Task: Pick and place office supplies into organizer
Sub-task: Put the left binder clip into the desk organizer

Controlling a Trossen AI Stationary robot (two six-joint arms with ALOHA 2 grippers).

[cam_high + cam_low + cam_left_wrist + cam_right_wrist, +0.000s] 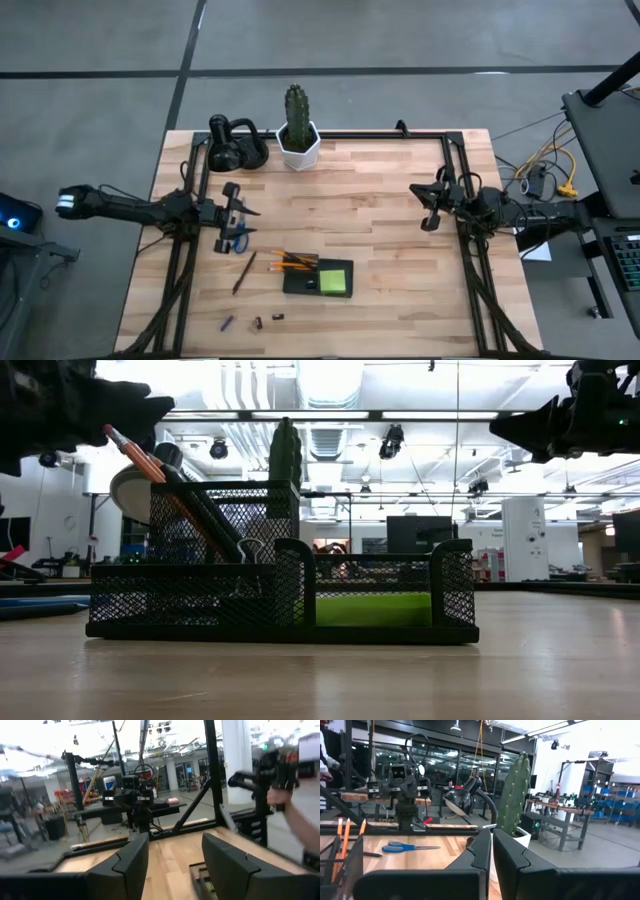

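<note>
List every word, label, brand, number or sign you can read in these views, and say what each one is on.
None can be read.
The organizer, the green sticky-note pad, the pencils and the scissors show no print.
The cactus pot and black desk lamp are plain too.
Any signs in the room behind the table are too blurred to read.

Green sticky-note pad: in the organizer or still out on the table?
In. The green sticky-note pad fills the right compartment of the organizer; the low view shows it behind the mesh wall.
</note>
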